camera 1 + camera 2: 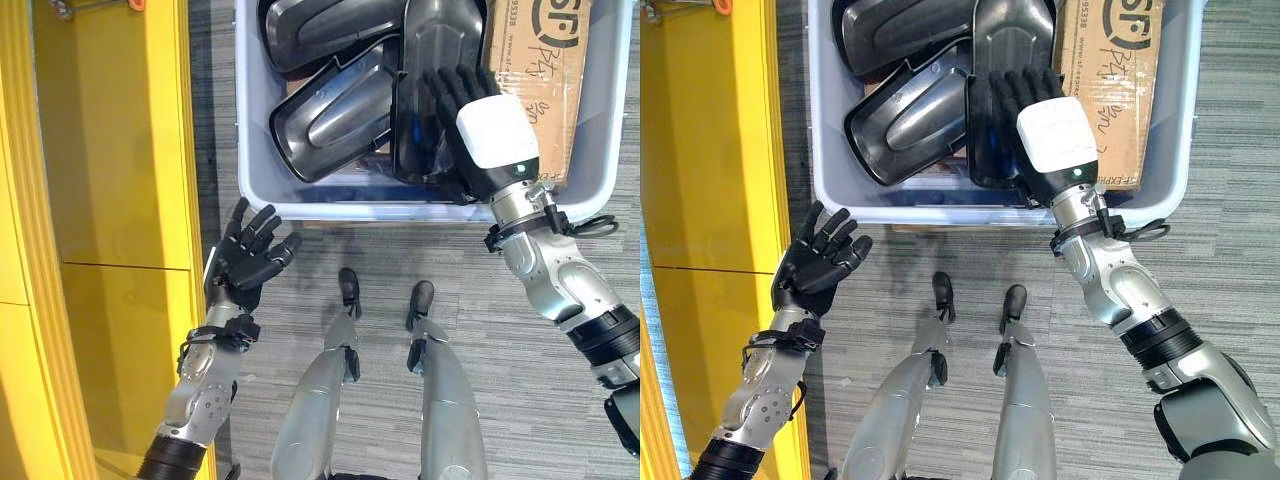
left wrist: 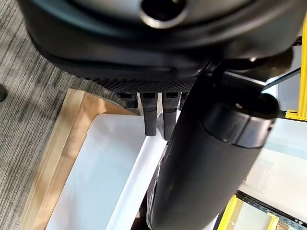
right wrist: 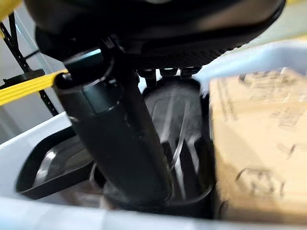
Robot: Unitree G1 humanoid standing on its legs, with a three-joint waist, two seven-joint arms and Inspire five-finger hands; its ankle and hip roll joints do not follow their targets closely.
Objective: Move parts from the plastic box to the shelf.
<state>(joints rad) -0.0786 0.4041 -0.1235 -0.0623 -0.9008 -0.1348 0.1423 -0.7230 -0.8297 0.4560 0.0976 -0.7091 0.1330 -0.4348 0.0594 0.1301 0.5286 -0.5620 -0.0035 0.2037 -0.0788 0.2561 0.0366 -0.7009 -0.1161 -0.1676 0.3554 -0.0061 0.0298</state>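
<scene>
Three black parts (image 1: 335, 115) and one cardboard box (image 1: 545, 70) fill the plastic box (image 1: 255, 195); right hand (image 1: 470, 120) fingers straight over one part, left hand (image 1: 245, 262) at 7 o'clock relaxed, empty.

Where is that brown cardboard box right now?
The brown cardboard box lies inside the pale plastic box, on the robot's right side, beside the black plastic parts.

Even, bright light falls from overhead, drawing pale glare streaks along the glossy black parts (image 1: 335, 115) toward 12 o'clock. Soft shadow pools inside the plastic box (image 1: 600, 190). The cardboard box (image 3: 259, 153) at 3 o'clock in the right wrist view is blurred.
</scene>
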